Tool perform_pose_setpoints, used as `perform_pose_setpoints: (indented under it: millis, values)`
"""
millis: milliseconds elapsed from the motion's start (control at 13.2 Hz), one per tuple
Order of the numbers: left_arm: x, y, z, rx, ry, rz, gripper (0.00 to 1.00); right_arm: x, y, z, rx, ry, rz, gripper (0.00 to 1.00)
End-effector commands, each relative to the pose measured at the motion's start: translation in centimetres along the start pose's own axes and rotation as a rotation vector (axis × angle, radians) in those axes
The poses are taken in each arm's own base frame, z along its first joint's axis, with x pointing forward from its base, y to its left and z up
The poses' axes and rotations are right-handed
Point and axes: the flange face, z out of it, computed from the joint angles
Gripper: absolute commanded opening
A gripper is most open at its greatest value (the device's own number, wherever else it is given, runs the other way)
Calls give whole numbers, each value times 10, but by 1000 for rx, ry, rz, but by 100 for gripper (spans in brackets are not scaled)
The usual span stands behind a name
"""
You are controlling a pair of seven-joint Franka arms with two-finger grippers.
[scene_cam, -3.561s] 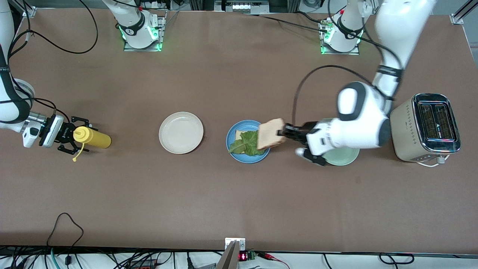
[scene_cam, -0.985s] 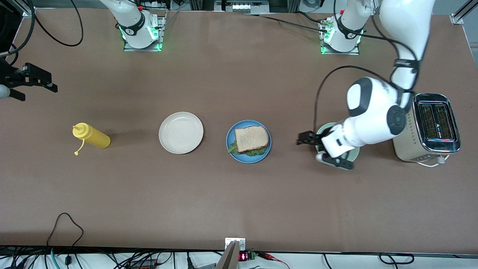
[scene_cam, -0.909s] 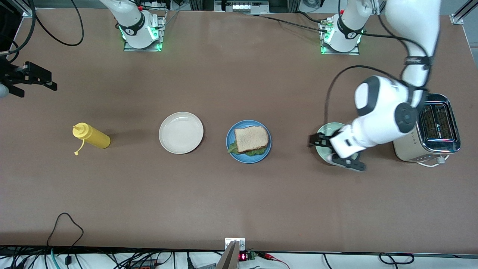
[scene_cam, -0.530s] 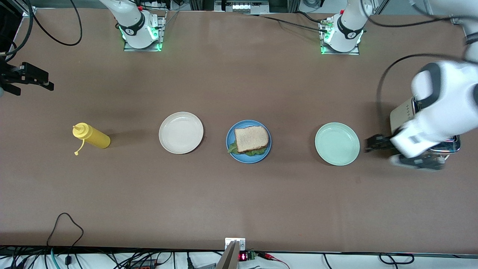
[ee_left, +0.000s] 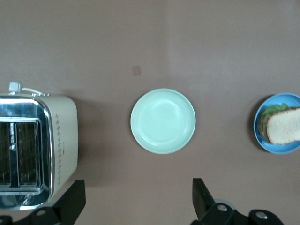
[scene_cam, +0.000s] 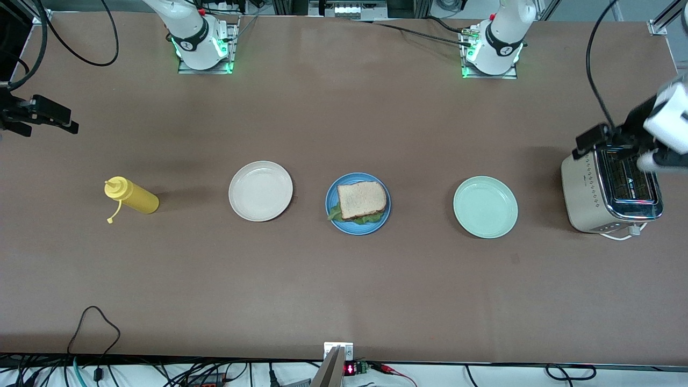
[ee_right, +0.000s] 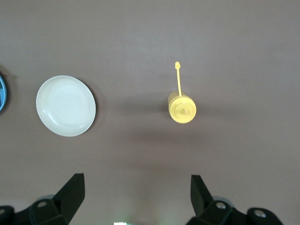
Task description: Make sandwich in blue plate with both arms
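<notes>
The sandwich (scene_cam: pixel 361 200), speckled toast on top with green lettuce showing beneath it, lies on the blue plate (scene_cam: pixel 357 229) at mid table. It also shows in the left wrist view (ee_left: pixel 285 127), on the blue plate (ee_left: pixel 276 147). My left gripper (scene_cam: pixel 591 141) is open and empty, raised over the toaster at the left arm's end of the table; the wrist view shows its jaws wide apart (ee_left: pixel 137 197). My right gripper (scene_cam: pixel 63 119) is open and empty, raised at the right arm's end; its jaws stand wide apart (ee_right: pixel 136 187).
A pale mint-green plate (scene_cam: pixel 485 207) lies between the blue plate and the silver toaster (scene_cam: pixel 613 185). A cream-white plate (scene_cam: pixel 260 191) and a yellow squeeze bottle (scene_cam: pixel 131 197) lie toward the right arm's end. They also show in the wrist views: mint plate (ee_left: pixel 162 121), toaster (ee_left: pixel 33 150), cream plate (ee_right: pixel 65 106), bottle (ee_right: pixel 182 108).
The top slice left my left gripper and now lies on the lettuce. The left arm drew back from the mint plate to over the toaster. The right gripper released the bottle and rose away.
</notes>
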Motion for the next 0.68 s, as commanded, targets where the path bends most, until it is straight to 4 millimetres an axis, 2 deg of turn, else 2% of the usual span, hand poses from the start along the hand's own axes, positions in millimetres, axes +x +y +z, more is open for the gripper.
perform_pose_setpoints:
  millis: [0,152,606]
  values:
    - [-27,2,6,39,-40,4,100,27,-10,23,-19,34,1,100]
    - [-39,-11,8,40,-32,-1,100,34,-6,31,-14,30,4,100]
    - [-45,-12,2,43,-21,-2,100,30,-15,24,-38,28,2,100]
